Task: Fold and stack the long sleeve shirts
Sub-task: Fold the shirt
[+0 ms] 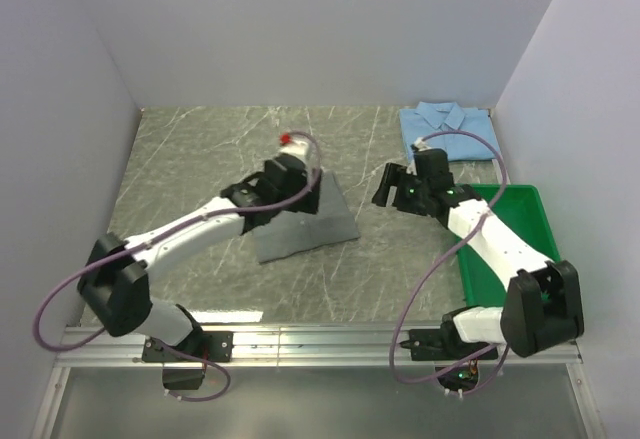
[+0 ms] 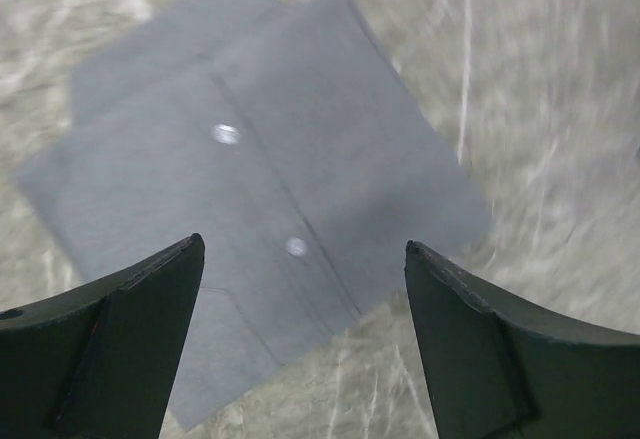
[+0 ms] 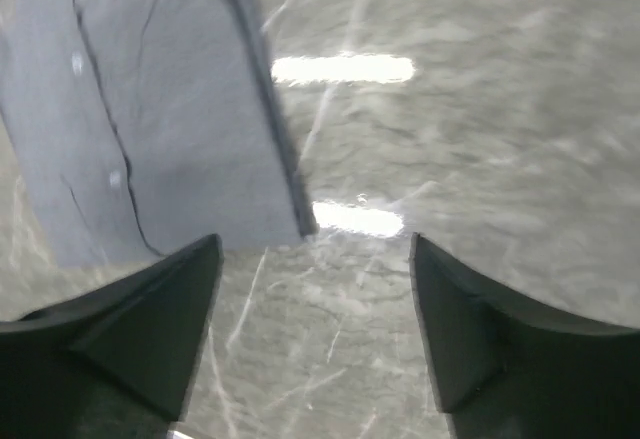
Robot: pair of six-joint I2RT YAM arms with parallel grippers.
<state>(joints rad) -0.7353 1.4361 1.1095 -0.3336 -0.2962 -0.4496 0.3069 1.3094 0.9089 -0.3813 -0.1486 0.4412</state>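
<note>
1. Top external view gives us the grey shirt (image 1: 315, 227), folded into a compact rectangle and lying flat on the marbled counter (image 1: 200, 159) near the centre of the frame.
2. We see the left hand (image 1: 298, 191) over the upper part of that shirt, its arm reaching in from the lower left of the frame.
3. We find the light blue shirt (image 1: 445, 131) folded at the upper right of the frame with its collar on top, well apart from the grey one.
4. A green tray (image 1: 525, 209) sits at the right edge of the frame, below the blue shirt, and the right arm crosses over it.
5. We place the right hand (image 1: 392, 184) just right of the grey shirt, between it and the blue shirt, over bare counter.
6. Left wrist view: we see the left hand (image 2: 302, 249) released, its jaws wide apart with nothing between them.
   - The grey shirt (image 2: 270, 159) fills the upper left and centre of this frame.
   - Two pale buttons (image 2: 226, 134) sit along its diagonal placket.
   - The picture is blurred, but the jaws are well above the cloth.
7. Right wrist view: the right hand (image 3: 315, 244) is also released and empty.
   - The grey shirt (image 3: 170, 109) lies in the upper left of the frame.
   - Bare counter (image 3: 480, 159) with bright reflections fills the rest.
</note>
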